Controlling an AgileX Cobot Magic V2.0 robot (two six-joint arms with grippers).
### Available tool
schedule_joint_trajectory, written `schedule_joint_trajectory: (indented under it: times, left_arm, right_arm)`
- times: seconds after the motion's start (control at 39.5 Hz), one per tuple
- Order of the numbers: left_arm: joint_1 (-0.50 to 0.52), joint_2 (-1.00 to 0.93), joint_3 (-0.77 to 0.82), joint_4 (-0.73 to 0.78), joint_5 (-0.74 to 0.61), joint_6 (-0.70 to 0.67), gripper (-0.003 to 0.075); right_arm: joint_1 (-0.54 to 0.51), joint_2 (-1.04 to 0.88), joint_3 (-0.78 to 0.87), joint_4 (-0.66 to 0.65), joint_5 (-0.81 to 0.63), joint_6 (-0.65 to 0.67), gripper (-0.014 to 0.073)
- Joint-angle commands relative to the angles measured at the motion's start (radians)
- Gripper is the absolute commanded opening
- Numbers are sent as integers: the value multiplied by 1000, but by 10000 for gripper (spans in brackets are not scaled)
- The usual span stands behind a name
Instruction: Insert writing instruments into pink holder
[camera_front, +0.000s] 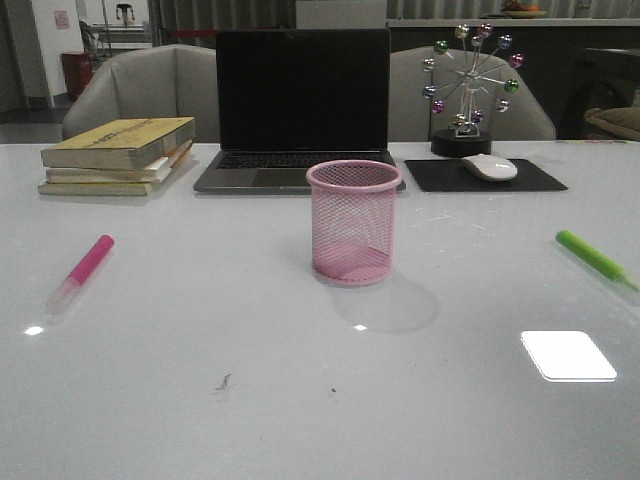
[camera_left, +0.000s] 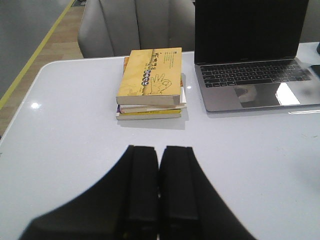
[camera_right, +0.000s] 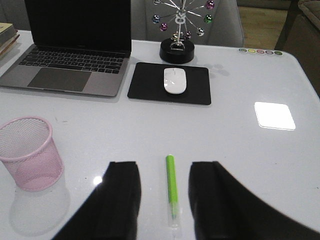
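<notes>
White shiny table (camera_front: 200, 400), w/ a laptop (camera_front: 303, 105), a stack of books (camera_front: 118, 155) and a mouse (camera_front: 489, 167) on a black pad at the back, around 12 o'clock in the front view.

Pink holder (camera_front: 354, 221) stands upright in the middle, empty. Pink marker (camera_front: 84, 268) lies flat at about 9 o'clock from it, well apart. Green marker (camera_front: 596, 259) lies flat at about 3 o'clock, also well apart. Neither one is in the cup yet.

Right gripper (camera_right: 164, 200) is open, holding nothing. In its wrist view the green marker (camera_right: 171, 189) lies between the two fingers (camera_right: 120, 200), and its long side runs the same way the fingers point. So the right arm is the near one for green, prob. just needs to drop down and close.

Left gripper (camera_left: 159, 190) is closed w/ nothing in it. No pink marker shows in its view, only books and laptop. It's still the nearer arm for pink.
</notes>
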Motion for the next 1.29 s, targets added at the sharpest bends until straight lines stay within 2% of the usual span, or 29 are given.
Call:
schedule_joint_trajectory:
  times: [0.0,0.51,0.61,0.68,0.76,0.84,1.09,1.27]
  left_arm:
    - [-7,-7,-34,-9,-79,-9,92]
    - [-7,-7,-34,-18,-83,-9,103]
    - [-7,-7,-34,-18,-83,-9,161]
    - [-7,-7,-34,-18,-71,-9,237]
    - [-7,-7,-34,-18,-69,-9,347]
    - [-7,-7,-34,-18,-69,-9,410]
    - [-7,-7,-34,-20,-69,-9,422]
    - [-7,-7,-34,-20,-69,-9,405]
  right_arm:
    - [-1,-1,-32,0,-81,0,416]
    - [-1,-1,-31,0,-78,0,416]
    - [-1,-1,-31,0,-78,0,416]
    - [-1,-1,-31,0,-77,0,416]
    - [-1,-1,-31,0,-76,0,416]
    - [-1,-1,-31,0,-73,0,416]
    - [-1,-1,-31,0,-13,0,416]
    - [-1,2,-46,1,31,0,416]
